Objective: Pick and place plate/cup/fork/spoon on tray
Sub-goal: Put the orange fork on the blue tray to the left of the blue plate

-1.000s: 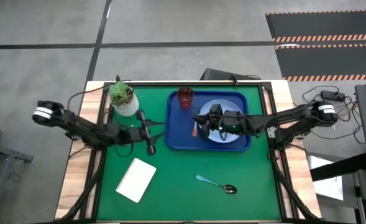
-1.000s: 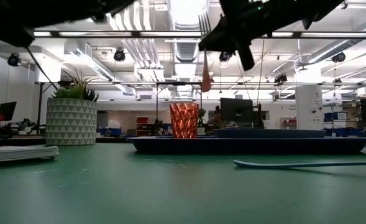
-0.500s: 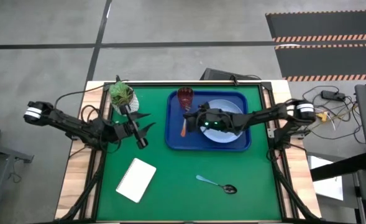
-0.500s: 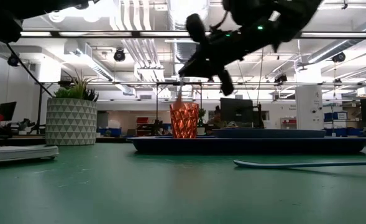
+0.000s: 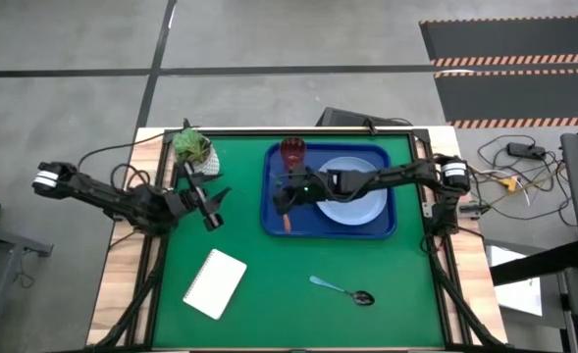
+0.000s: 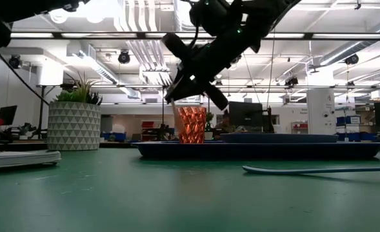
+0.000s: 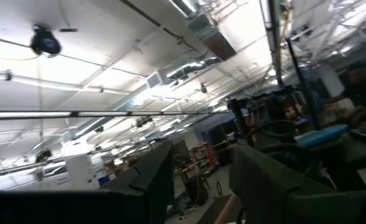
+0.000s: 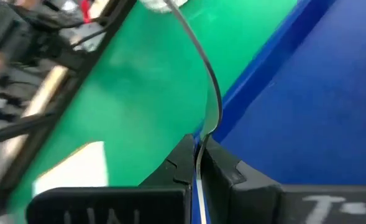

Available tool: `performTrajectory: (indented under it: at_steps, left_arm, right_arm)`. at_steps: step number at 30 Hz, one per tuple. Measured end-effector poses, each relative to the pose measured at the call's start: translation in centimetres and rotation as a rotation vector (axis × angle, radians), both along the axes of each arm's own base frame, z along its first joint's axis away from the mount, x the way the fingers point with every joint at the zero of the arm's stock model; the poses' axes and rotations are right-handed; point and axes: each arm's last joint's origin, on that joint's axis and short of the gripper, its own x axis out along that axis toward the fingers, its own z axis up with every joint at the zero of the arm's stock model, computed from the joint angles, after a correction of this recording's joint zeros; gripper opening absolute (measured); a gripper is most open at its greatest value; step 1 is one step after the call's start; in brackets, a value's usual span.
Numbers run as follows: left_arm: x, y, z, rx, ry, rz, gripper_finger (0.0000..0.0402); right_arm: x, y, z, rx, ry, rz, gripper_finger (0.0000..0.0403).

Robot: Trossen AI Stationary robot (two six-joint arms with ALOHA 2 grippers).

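My right gripper is shut on the fork above the left part of the dark-blue tray. It also shows in the low view. The dark-red cup stands upright in the tray's far left corner. The light-blue plate lies flat in the tray, under my right arm. The teal-handled spoon lies on the green mat near the front edge. My left gripper is open and empty, above the mat beside the plant. My right gripper pinches the fork between its two shut fingers. A thin curved strip of the fork runs out past the fingertips. The orange handle sticks out toward the near edge. Which part the fingers are on, I cannot tell. The fork is lifted clear of the tray.
A white pot with a green plant stands at the mat's far left, close to my left gripper. A white notepad lies at the near left. The mat between the notepad and the spoon is bare.
My right gripper has carried the fork toward the table's left edge, from above the plate to above the tray's left part, still shut on it. My left gripper has drawn back toward the left edge and stays open.
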Motion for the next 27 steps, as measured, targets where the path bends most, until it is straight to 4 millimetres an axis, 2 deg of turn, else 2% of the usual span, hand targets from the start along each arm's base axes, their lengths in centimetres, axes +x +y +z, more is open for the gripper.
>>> performTrajectory:
  at_steps: [4,8,13,22,27]
  left_arm:
    - [-0.9,0.2,-0.3,-0.018,-0.016,0.019,0.0146]
    - [-1.6,0.4,-0.6,-0.023,-0.031,0.02,0.0146]
    - [-1.9,0.4,-0.5,-0.027,-0.047,0.018,0.0146]
    - [-1.6,0.4,-0.7,-0.025,-0.032,0.019,0.0146]
    - [-1.7,0.4,-0.7,-0.025,-0.033,0.019,0.0146]
  right_arm:
    - [0.3,-0.9,-0.3,0.149,-0.049,0.01,0.0008]
    - [0.2,-1.8,-0.9,0.229,-0.043,-0.055,0.0008]
    - [0.0,-2.8,-1.1,0.268,-0.05,-0.12,0.0008]
    - [0.5,-3.9,-4.4,0.296,0.029,-0.173,0.0008]
    - [0.4,-4.6,-4.9,0.289,0.043,-0.17,0.0009]
